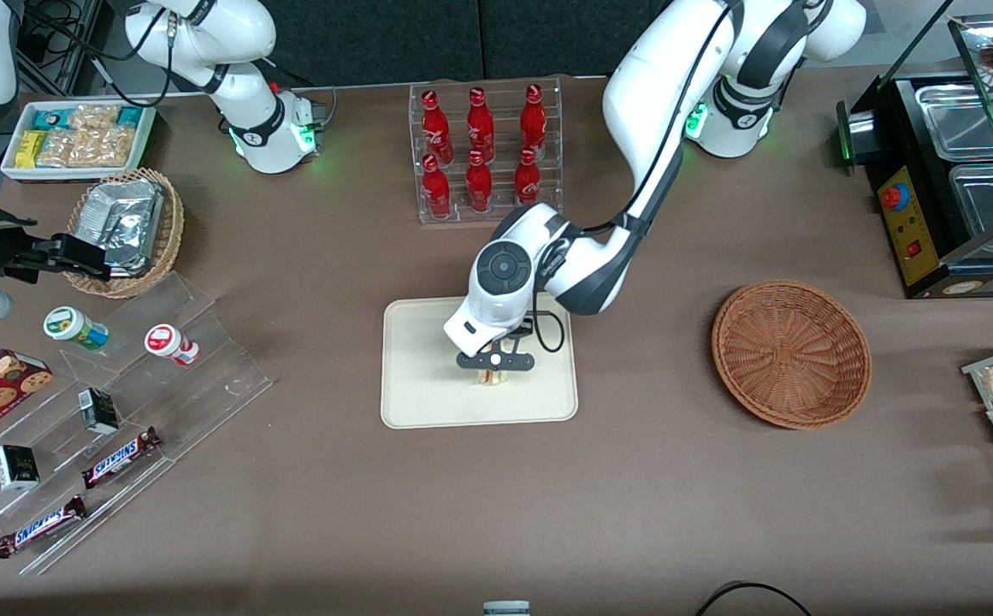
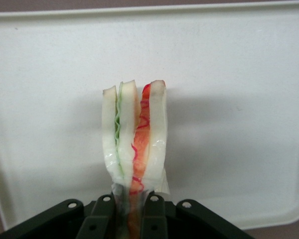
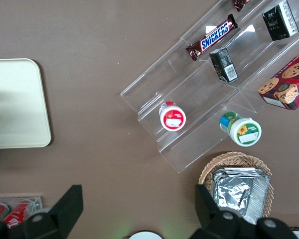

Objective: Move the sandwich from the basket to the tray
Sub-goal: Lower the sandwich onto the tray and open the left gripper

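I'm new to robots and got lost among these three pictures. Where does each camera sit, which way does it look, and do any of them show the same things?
Front view: high above the table, looking down; both arms show, the gripper over the tray, the basket empty.
Left wrist view: on the working arm, looking down at the tray; the gripper is shut on the sandwich.
Right wrist view: on the parked arm, looking down at the acrylic shelf; its own dark fingers show.
Shared: all three show the tray.
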### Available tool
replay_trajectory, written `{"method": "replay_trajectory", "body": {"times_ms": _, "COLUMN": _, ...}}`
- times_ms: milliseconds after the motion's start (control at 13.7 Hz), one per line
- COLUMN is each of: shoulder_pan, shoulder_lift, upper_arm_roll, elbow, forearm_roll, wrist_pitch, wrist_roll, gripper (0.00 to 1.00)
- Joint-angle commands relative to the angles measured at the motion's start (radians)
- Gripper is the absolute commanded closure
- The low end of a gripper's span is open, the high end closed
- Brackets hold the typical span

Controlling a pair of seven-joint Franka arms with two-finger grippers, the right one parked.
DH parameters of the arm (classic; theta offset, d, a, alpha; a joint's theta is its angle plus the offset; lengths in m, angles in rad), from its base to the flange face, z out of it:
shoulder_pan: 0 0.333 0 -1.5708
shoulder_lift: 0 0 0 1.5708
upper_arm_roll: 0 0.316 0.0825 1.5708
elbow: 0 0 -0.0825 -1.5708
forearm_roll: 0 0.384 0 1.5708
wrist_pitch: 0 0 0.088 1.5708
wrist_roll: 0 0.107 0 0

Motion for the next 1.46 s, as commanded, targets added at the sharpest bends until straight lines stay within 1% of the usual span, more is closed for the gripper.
{"method": "replay_trajectory", "body": {"times_ms": 0, "shoulder_pan": -0.013, "shoulder_lift": 0.05, "upper_arm_roll": 0.012, "elbow": 0.038, "forearm_roll": 0.002, "wrist_pitch": 0.026, "wrist_roll": 0.004, "gripper": 1.0}}
{"method": "replay_trajectory", "body": {"times_ms": 73, "shoulder_pan": -0.013, "shoulder_lift": 0.052, "upper_arm_roll": 0.012, "elbow": 0.036, "forearm_roll": 0.0, "wrist_pitch": 0.026, "wrist_roll": -0.002, "gripper": 0.97}}
{"method": "replay_trajectory", "body": {"times_ms": 146, "shoulder_pan": -0.013, "shoulder_lift": 0.052, "upper_arm_roll": 0.012, "elbow": 0.035, "forearm_roll": 0.0, "wrist_pitch": 0.027, "wrist_roll": -0.005, "gripper": 0.89}}
{"method": "replay_trajectory", "body": {"times_ms": 220, "shoulder_pan": -0.013, "shoulder_lift": 0.052, "upper_arm_roll": 0.012, "elbow": 0.035, "forearm_roll": -0.002, "wrist_pitch": 0.027, "wrist_roll": -0.006, "gripper": 0.59}}
{"method": "replay_trajectory", "body": {"times_ms": 293, "shoulder_pan": -0.011, "shoulder_lift": 0.052, "upper_arm_roll": 0.012, "elbow": 0.035, "forearm_roll": -0.003, "wrist_pitch": 0.027, "wrist_roll": -0.008, "gripper": 0.08}}
{"method": "replay_trajectory", "body": {"times_ms": 366, "shoulder_pan": -0.013, "shoulder_lift": 0.044, "upper_arm_roll": 0.012, "elbow": 0.036, "forearm_roll": -0.002, "wrist_pitch": 0.026, "wrist_roll": -0.019, "gripper": 0.0}}
{"method": "replay_trajectory", "body": {"times_ms": 585, "shoulder_pan": -0.01, "shoulder_lift": 0.0, "upper_arm_roll": 0.018, "elbow": 0.039, "forearm_roll": 0.003, "wrist_pitch": 0.02, "wrist_roll": -0.031, "gripper": 0.0}}
{"method": "replay_trajectory", "body": {"times_ms": 805, "shoulder_pan": 0.0, "shoulder_lift": -0.082, "upper_arm_roll": 0.02, "elbow": 0.018, "forearm_roll": 0.006, "wrist_pitch": -0.006, "wrist_roll": -0.066, "gripper": 0.0}}
{"method": "replay_trajectory", "body": {"times_ms": 1024, "shoulder_pan": 0.006, "shoulder_lift": -0.195, "upper_arm_roll": 0.076, "elbow": -0.016, "forearm_roll": 0.008, "wrist_pitch": -0.173, "wrist_roll": -0.054, "gripper": 0.0}}
{"method": "replay_trajectory", "body": {"times_ms": 1171, "shoulder_pan": 0.067, "shoulder_lift": -0.281, "upper_arm_roll": 0.08, "elbow": -0.065, "forearm_roll": 0.006, "wrist_pitch": -0.242, "wrist_roll": -0.005, "gripper": 0.0}}
{"method": "replay_trajectory", "body": {"times_ms": 1390, "shoulder_pan": 0.163, "shoulder_lift": -0.45, "upper_arm_roll": 0.081, "elbow": -0.241, "forearm_roll": 0.008, "wrist_pitch": -0.24, "wrist_roll": 0.136, "gripper": 0.0}}
